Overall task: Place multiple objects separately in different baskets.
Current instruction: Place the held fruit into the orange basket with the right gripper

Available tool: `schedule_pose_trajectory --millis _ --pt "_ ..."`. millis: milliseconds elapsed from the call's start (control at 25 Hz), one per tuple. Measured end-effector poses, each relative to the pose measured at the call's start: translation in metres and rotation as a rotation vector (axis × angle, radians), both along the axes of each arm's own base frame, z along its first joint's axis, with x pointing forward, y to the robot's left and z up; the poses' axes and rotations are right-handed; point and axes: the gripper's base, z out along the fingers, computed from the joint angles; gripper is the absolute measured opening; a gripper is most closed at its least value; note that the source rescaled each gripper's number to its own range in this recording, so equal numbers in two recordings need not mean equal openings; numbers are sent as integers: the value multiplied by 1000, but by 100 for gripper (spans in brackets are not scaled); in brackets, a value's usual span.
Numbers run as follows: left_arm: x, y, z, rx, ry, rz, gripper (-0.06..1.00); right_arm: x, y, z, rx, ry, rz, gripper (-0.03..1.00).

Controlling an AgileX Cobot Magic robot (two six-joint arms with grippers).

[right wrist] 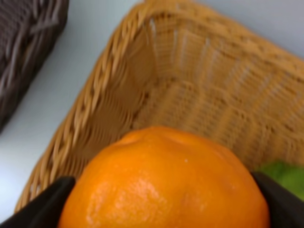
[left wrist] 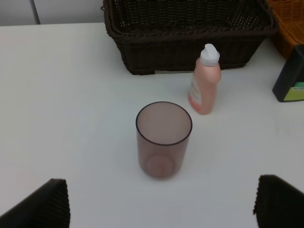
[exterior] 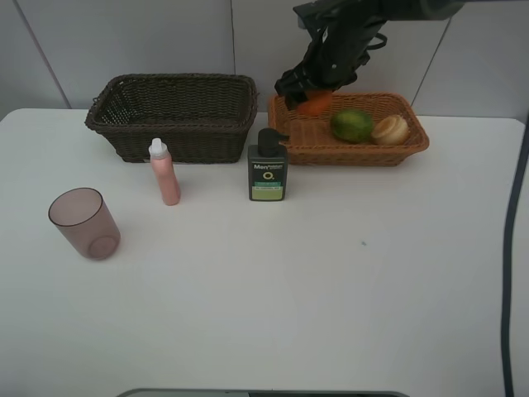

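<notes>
White table, grey panelled wall

The only words I could read stood on the dark green pump bottle. Near the top of its front, small white letters said "Men", and some more tiny letters came after them that were too small to read. Under that was a big white "O" with a little mark beside it. Lower down ran a light green band with tiny print that I could not make out. The slim pink bottle had a pale patch like a label on its side, but anything printed there was too faint to read.
</notes>
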Motion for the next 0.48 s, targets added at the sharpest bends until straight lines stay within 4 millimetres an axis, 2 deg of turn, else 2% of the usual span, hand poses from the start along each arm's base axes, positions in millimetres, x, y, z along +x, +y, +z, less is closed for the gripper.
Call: schedule_pose_trajectory --millis 160,480 --pt "0 0 0 0 0 0 100 10 1 -13 26 -44 3 55" --pt "0 0 0 0 0 0 100 23 -14 -36 26 -42 -28 55"
